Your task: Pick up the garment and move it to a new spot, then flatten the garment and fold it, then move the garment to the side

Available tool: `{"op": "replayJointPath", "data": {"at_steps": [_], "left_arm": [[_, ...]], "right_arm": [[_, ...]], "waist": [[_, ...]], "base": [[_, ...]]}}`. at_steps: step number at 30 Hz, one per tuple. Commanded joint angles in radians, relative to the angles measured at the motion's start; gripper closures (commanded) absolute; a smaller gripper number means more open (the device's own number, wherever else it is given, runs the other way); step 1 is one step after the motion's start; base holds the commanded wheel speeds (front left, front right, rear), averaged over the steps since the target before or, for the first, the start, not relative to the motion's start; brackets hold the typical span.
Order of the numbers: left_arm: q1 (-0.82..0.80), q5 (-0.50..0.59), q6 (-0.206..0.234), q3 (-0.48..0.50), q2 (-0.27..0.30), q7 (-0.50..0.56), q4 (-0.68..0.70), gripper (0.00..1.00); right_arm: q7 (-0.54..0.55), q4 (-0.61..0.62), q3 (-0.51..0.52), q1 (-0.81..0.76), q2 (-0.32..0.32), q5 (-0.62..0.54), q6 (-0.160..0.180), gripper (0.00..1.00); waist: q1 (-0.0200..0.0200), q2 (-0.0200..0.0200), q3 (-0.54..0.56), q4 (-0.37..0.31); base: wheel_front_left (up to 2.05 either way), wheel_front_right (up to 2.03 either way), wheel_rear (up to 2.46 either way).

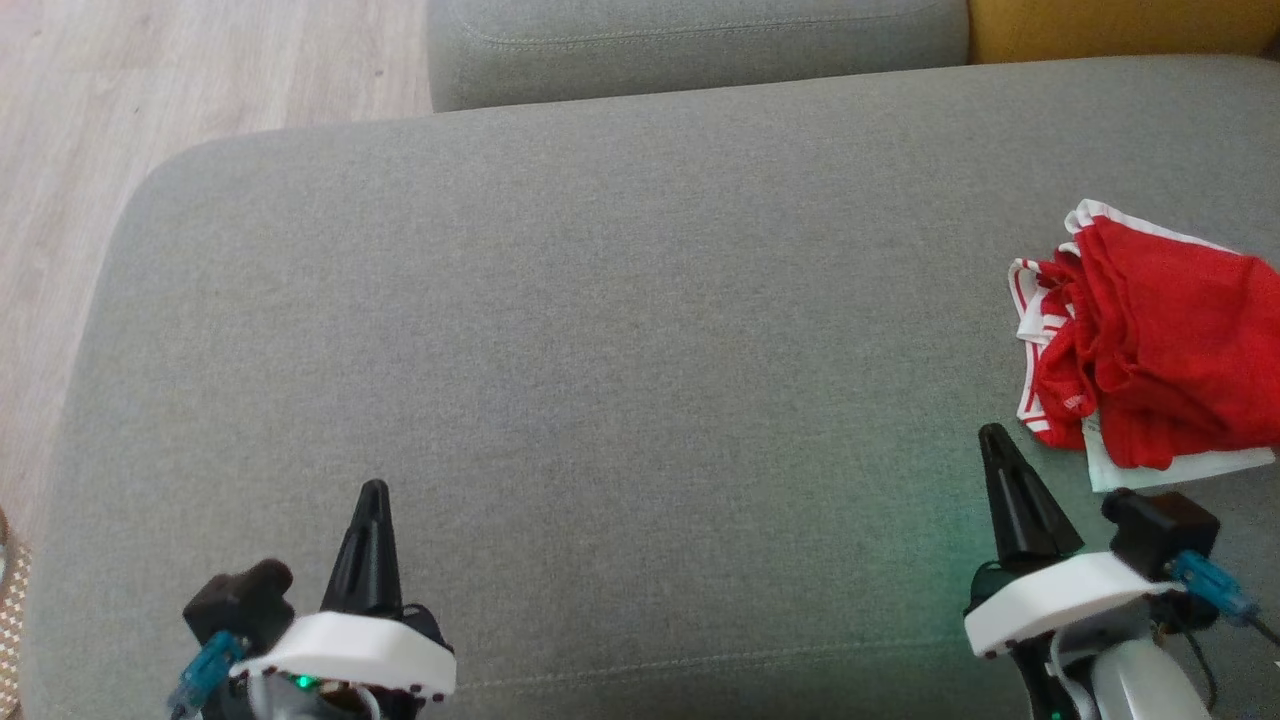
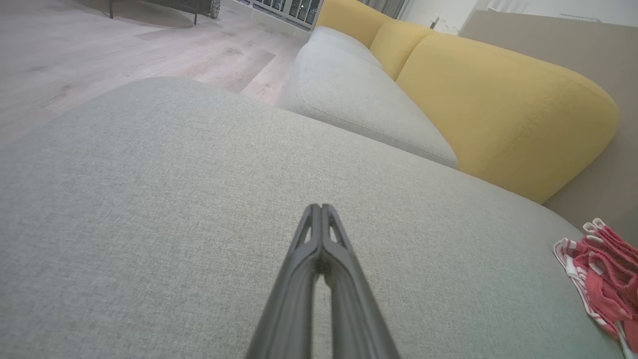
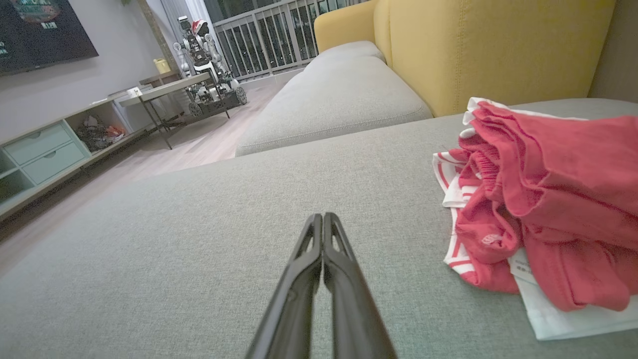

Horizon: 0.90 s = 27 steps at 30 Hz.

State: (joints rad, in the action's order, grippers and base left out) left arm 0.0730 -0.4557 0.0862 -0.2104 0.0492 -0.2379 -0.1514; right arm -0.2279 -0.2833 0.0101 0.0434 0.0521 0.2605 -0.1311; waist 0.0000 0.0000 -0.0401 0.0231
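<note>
Garment (image 1: 1150, 340), red with white trim, lies crumpled on the grey sofa cushion (image 1: 600, 300), just beyond and right of the right fingers (image 1: 1005, 480); the left fingers (image 1: 370, 530) are well apart from it. Both pairs are closed together, holding nothing.

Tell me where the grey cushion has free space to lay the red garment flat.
Free: the middle of the grey cushion, from its left edge by the floor to the red garment, ahead of the left gripper. Crowded: right edge, where the garment lies near the right gripper.
</note>
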Motion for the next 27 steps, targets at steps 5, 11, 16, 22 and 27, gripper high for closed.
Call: {"op": "replayJointPath", "data": {"at_steps": [5,11,16,22,27], "left_arm": [[-0.051,-0.067,-0.014,0.021,0.009,0.013,0.023,1.00],[-0.058,-0.131,-0.026,0.032,0.012,0.027,0.015,1.00],[-0.064,-0.183,-0.035,0.042,0.015,0.039,0.008,1.00],[-0.072,-0.245,-0.046,0.054,0.018,0.054,0.002,1.00],[-0.077,-0.297,-0.055,0.064,0.020,0.066,-0.002,1.00]], "right_arm": [[0.017,0.035,0.011,0.040,0.000,0.075,0.000,1.00],[0.034,0.035,0.016,0.041,0.000,0.144,0.000,1.00],[0.049,0.036,0.020,0.042,0.000,0.201,0.000,1.00],[0.067,0.036,0.025,0.043,0.000,0.270,0.000,1.00],[0.081,0.036,0.029,0.044,0.000,0.327,0.000,1.00]], "waist": [[0.0000,0.0000,0.002,-0.001],[0.0000,0.0000,0.004,-0.002],[0.0000,0.0000,0.005,-0.003],[0.0000,0.0000,0.007,-0.004],[0.0000,0.0000,0.009,-0.005]], "base": [[0.00,0.00,0.00],[0.00,0.00,0.00],[0.00,0.00,0.00],[0.00,0.00,0.00],[0.00,0.00,0.00]]}}
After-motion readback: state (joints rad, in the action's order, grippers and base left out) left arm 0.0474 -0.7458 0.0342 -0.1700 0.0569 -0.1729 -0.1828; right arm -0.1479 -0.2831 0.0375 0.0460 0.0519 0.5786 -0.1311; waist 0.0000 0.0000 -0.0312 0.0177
